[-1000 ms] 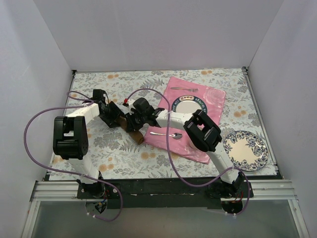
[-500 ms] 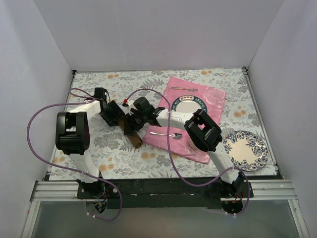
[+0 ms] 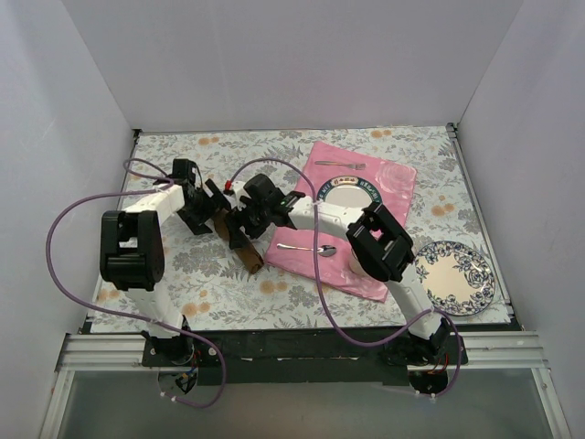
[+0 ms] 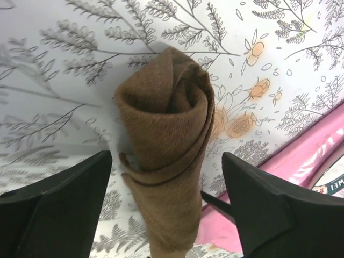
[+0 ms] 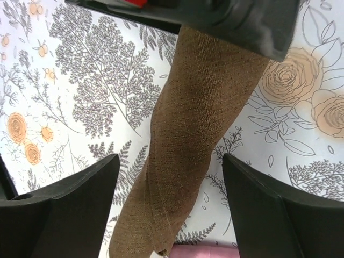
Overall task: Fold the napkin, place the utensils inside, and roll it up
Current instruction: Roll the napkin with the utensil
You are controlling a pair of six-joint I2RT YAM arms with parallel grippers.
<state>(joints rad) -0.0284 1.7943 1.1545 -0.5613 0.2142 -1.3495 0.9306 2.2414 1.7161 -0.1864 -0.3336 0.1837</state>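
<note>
The napkin (image 3: 241, 242) is a dark brown roll lying on the floral tablecloth just left of the pink mat. My left gripper (image 3: 212, 199) hovers at its far end and my right gripper (image 3: 240, 226) at its middle. In the left wrist view the roll's spiral end (image 4: 164, 123) sits between the open gripper (image 4: 166, 158), touching neither finger. The right wrist view shows the roll (image 5: 188, 129) lying loose inside the open right gripper (image 5: 171, 161). Two utensils lie on the mat: a spoon (image 3: 308, 248) and a fork (image 3: 340, 165). What the roll holds is hidden.
The pink mat (image 3: 388, 178) carries a blue-rimmed plate (image 3: 350, 194). A second floral plate (image 3: 453, 276) stands at the right front. The two grippers are close together over the roll, and the left one shows at the top of the right wrist view (image 5: 215, 16).
Both grippers have opened wide and let go of the napkin roll, which now lies free on the table. The arms have shifted slightly toward the far side.
</note>
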